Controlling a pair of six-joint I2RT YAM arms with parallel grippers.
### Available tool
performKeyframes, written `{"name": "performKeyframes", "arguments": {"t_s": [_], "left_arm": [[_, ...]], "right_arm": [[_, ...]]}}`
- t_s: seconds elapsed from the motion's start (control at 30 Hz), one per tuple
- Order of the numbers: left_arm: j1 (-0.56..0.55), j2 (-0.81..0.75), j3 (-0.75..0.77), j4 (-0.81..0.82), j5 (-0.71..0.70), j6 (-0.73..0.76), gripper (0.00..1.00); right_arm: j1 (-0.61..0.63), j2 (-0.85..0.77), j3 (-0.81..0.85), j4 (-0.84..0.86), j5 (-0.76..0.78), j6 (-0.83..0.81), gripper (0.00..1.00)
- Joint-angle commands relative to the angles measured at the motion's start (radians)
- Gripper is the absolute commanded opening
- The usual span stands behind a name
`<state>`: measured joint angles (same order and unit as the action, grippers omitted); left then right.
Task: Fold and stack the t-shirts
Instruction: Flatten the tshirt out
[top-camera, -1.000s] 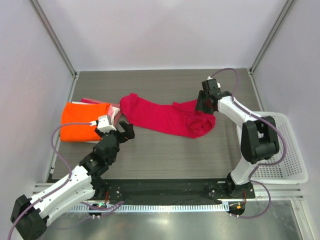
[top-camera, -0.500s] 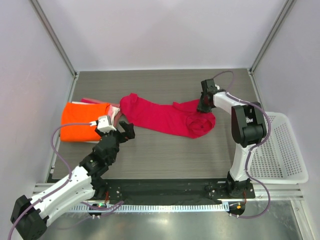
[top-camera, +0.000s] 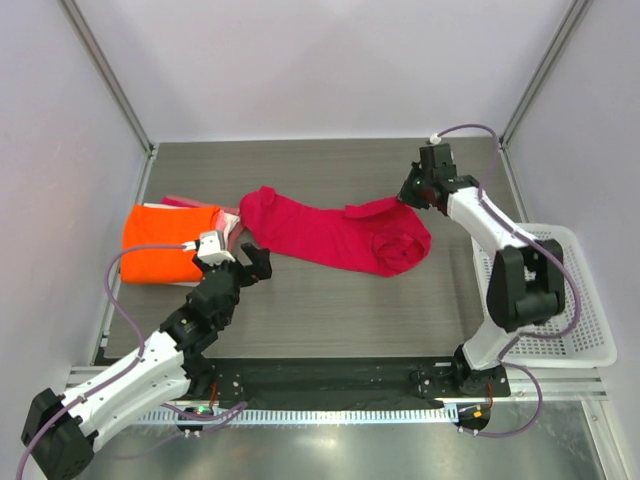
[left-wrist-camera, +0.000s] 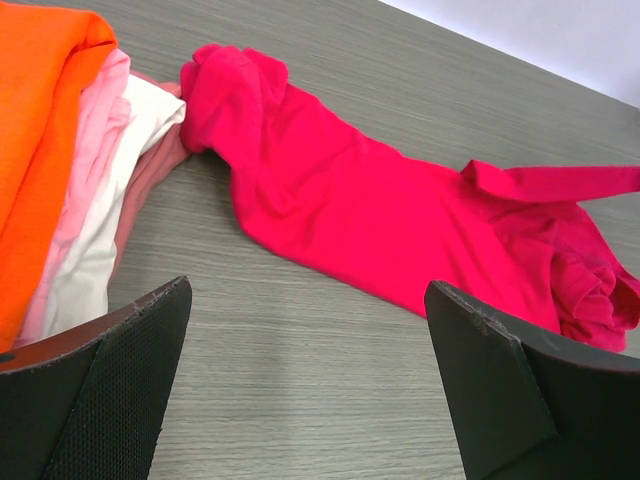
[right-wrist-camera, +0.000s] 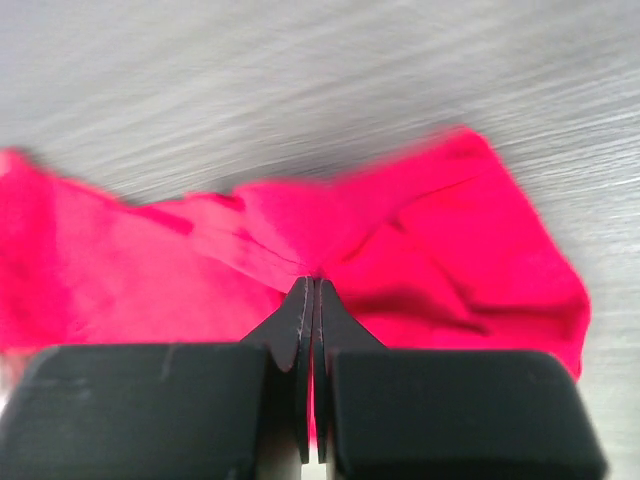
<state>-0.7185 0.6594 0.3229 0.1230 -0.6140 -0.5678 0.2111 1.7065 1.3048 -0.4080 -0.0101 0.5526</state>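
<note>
A crimson-red t-shirt (top-camera: 335, 232) lies crumpled across the middle of the table, also seen in the left wrist view (left-wrist-camera: 380, 200) and the right wrist view (right-wrist-camera: 420, 250). My right gripper (top-camera: 405, 196) is shut on the red t-shirt's far right corner, a thin fold of cloth pinched between its fingertips (right-wrist-camera: 314, 285). At the left, a folded orange t-shirt (top-camera: 165, 242) lies on a pale pink/white t-shirt (left-wrist-camera: 95, 210). My left gripper (top-camera: 250, 262) stands open well above the table, in front of the red t-shirt's left end, nothing between its fingers (left-wrist-camera: 130, 370).
A white lattice basket (top-camera: 565, 300) sits at the table's right edge, beside the right arm. Metal frame posts stand at both back corners. Bare grey wood-grain table (top-camera: 330, 310) lies between the shirts and the arm bases.
The right gripper has closed on the red t-shirt's far right corner, and its wrist has shifted slightly back and right. The left arm has stayed put.
</note>
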Motion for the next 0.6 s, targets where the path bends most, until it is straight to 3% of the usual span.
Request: {"name": "performKeyframes", "arguments": {"t_s": [0.0,0.23,0.57], "left_arm": [[0.001,-0.001,0.008,0.049,0.007,0.013,1.00],[0.001,0.016,0.022,0.044,0.034,0.020,1.00],[0.001,0.052,0.039,0.044,0.076,0.022,1.00]], "right_arm": [[-0.001,-0.143,-0.061,0.028,-0.080,0.020,0.01],[0.017,-0.367,-0.254,0.034,-0.221,0.067,0.01],[0.094,-0.755,-0.741,0.048,-0.268,0.223,0.01]]}}
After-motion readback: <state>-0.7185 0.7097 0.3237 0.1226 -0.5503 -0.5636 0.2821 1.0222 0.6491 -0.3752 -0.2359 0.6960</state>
